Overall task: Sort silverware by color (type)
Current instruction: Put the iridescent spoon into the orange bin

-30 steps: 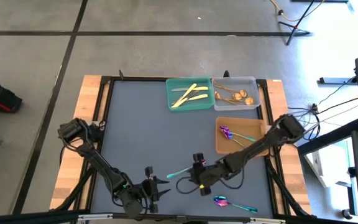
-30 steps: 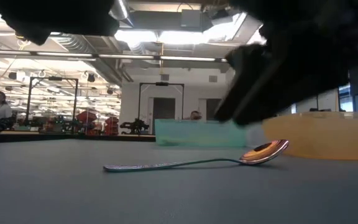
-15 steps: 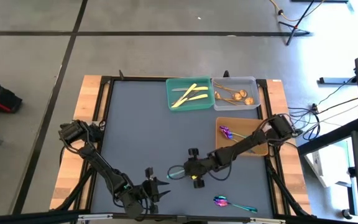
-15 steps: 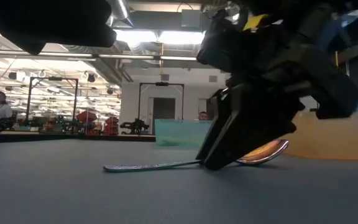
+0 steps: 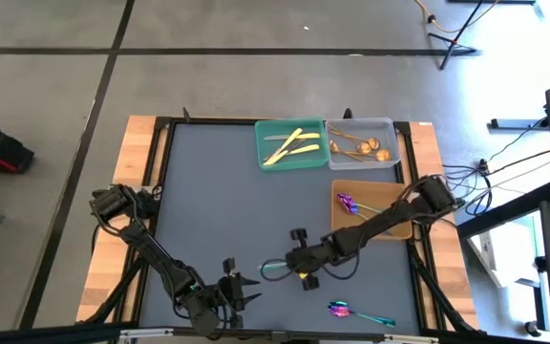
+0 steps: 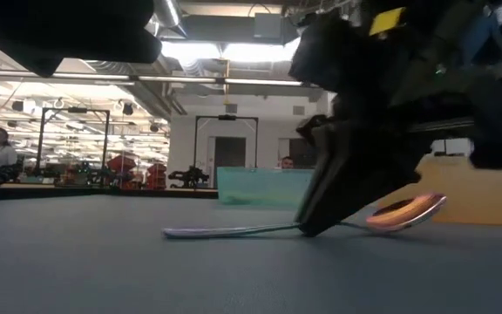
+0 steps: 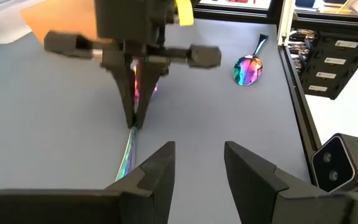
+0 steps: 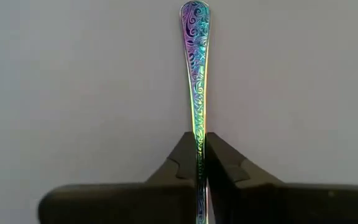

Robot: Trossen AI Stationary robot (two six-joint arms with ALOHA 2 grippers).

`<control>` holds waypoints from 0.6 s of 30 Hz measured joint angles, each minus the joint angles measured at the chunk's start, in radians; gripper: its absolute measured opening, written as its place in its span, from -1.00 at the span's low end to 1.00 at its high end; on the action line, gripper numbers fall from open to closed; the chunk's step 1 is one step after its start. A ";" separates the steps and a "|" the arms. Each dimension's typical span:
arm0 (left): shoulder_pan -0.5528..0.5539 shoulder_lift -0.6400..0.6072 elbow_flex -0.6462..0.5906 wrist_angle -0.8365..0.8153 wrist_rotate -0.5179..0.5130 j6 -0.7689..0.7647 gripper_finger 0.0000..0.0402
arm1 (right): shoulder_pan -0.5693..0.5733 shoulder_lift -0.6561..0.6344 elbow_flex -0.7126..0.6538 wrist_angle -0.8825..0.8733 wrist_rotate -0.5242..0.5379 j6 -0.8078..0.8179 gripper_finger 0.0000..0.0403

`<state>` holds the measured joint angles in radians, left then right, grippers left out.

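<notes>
An iridescent purple-blue spoon (image 5: 273, 268) with a teal handle lies on the grey table mat near the front middle. My right gripper (image 5: 297, 268) is shut on it. My left gripper (image 5: 247, 289) stands open just near of the handle, holding nothing. A second iridescent spoon (image 5: 351, 311) lies flat on the mat at the front right. A third one (image 5: 348, 203) lies in the orange tray (image 5: 390, 225). Yellow-gold knives (image 5: 289, 146) lie in the green tray (image 5: 267, 161), and copper-gold spoons (image 5: 363, 147) in the grey tray (image 5: 391, 129). My right gripper pinches the spoon's handle (image 8: 197, 127) between its two fingers, one on each long edge, about midway along it. The fingers (image 6: 321, 214) come from above, slanting down toward the table's left. The handle's free end (image 6: 181, 233) rests on the mat, and the bowl (image 6: 405, 212) shows behind the fingers.
The three trays stand along the table's far right part. The table's black frame and wooden side boards (image 5: 141, 182) border the mat. A wide bare stretch of mat (image 5: 208, 201) lies at the left and middle.
My right gripper has come down onto the spoon's handle and shut on it. The spoon has slid a little toward the table's right edge.
</notes>
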<state>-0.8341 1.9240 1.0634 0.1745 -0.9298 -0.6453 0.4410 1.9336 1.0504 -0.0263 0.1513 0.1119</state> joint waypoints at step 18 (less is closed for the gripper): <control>-0.007 0.000 0.000 0.000 0.000 -0.002 -0.34 | 0.118 -0.411 0.001 -0.511 0.296 0.077 -0.99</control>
<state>-0.8410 1.9240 1.0634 0.1745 -0.9298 -0.6472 0.5587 1.5227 1.0512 -0.5369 0.4476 0.1886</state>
